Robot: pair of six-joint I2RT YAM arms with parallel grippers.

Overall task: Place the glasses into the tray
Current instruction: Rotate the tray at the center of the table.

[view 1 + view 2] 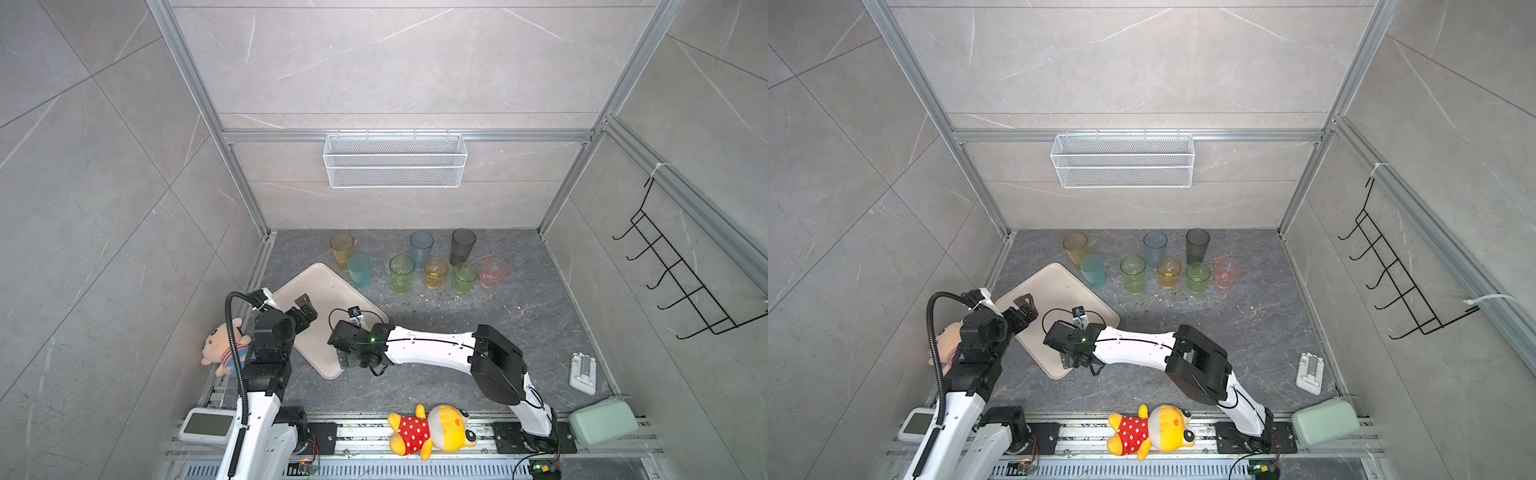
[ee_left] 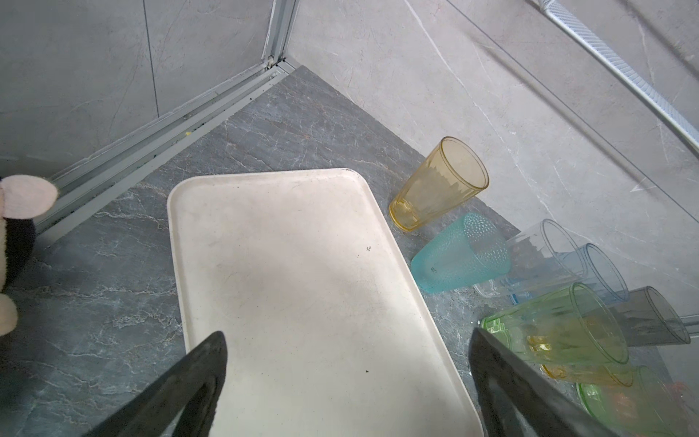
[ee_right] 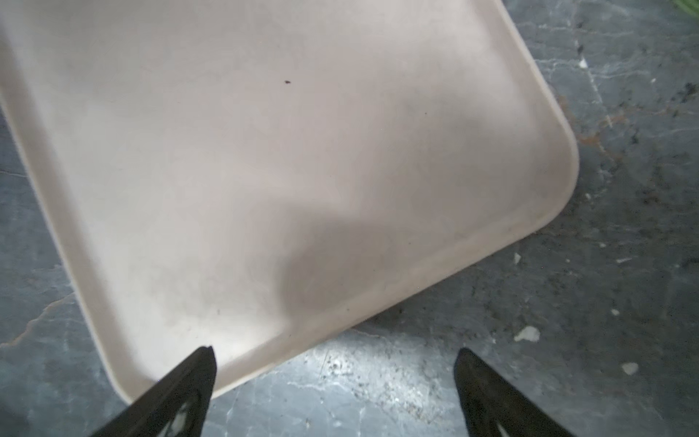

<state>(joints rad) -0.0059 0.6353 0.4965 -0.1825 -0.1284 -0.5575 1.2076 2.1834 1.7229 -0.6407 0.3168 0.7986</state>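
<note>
The flat beige plastic tray (image 1: 328,286) lay bare, all translucent tinted glasses (image 1: 402,274) beside it on the bench (image 1: 523,332), while left claw (image 2: 348,336) and right claw (image 3: 334,355) gaped empty.

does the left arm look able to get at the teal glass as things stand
Probably yes. The left gripper is open above the tray, and the teal glass stands just past the tray's far edge with nothing between; the amber glass stands close by.
</note>
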